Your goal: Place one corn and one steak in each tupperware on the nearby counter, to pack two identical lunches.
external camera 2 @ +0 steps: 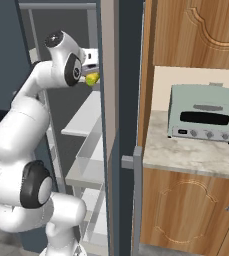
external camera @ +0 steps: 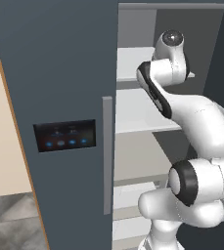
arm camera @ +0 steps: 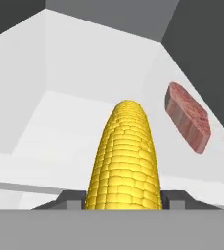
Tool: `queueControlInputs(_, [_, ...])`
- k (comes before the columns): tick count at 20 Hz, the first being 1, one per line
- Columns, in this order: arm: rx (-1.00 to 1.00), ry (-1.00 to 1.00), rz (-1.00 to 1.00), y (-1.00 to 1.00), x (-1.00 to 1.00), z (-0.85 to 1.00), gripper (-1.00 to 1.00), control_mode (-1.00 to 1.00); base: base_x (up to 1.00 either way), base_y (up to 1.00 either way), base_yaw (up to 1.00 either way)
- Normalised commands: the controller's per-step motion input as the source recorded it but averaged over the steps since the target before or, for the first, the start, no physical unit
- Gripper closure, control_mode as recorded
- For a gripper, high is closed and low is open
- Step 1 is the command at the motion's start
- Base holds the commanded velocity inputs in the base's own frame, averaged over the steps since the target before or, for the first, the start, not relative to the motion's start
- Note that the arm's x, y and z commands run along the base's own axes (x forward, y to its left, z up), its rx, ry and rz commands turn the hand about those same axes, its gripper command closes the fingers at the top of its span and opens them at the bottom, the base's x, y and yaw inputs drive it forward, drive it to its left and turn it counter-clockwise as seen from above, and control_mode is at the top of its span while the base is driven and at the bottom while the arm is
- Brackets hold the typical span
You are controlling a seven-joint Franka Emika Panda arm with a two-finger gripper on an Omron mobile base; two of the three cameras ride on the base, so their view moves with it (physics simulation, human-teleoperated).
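Presently, taking the open fridge [external camera: 59,97] as the landmark, left to right:

Fridge door: dark grey, standing just left of the opening, with a small black panel [external camera: 64,135] of blue lights on its face and a long grey handle [external camera: 107,155] along its right edge.

Shelves [external camera: 138,112]: white, stacked inside the opening, just right of the door.

Arm [external camera: 196,122]: white with dark joints, reaching up from below into the upper part of the fridge.

Gripper [external camera 2: 92,75]: inside the fridge at upper-shelf level, clenched on a corn cob [arm camera: 125,156]. Seen from the hand, the yellow cob runs straight out between the two dark finger tips [arm camera: 174,197], which press its sides. From the right, the cob [external camera 2: 92,79] shows as a yellow and green spot at the hand.

Steak [arm camera: 188,117]: dark red with pale marbling, lying on the white shelf inside the fridge, right of the held cob and apart from it.

Counter [external camera 2: 196,152]: beige stone over brown wooden doors, right of the fridge.

Toaster oven [external camera 2: 205,113]: pale green, standing on that counter against the wall.
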Motion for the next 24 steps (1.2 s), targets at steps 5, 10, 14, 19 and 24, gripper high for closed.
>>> queueControlInputs(5, [0.05,0.04,-0.19,0.0,-1.0,0.01,1.0,-1.0,0.0,0.0,0.0])
queueControlInputs(10, [0.11,-0.02,-0.11,0.0,-1.0,0.02,1.0,-1.0,0.0,0.0,0.0])
queueControlInputs(14, [0.0,-0.11,0.0,0.0,-0.94,0.0,1.0,-1.0,0.0,0.0,0.0])
queueControlInputs(19, [0.0,-0.12,0.0,0.05,-0.67,-0.09,1.0,-1.0,0.0,0.0,0.0])
queueControlInputs(24, [0.0,-0.05,0.0,0.05,-0.42,-0.18,1.0,1.0,-0.31,0.03,0.01])
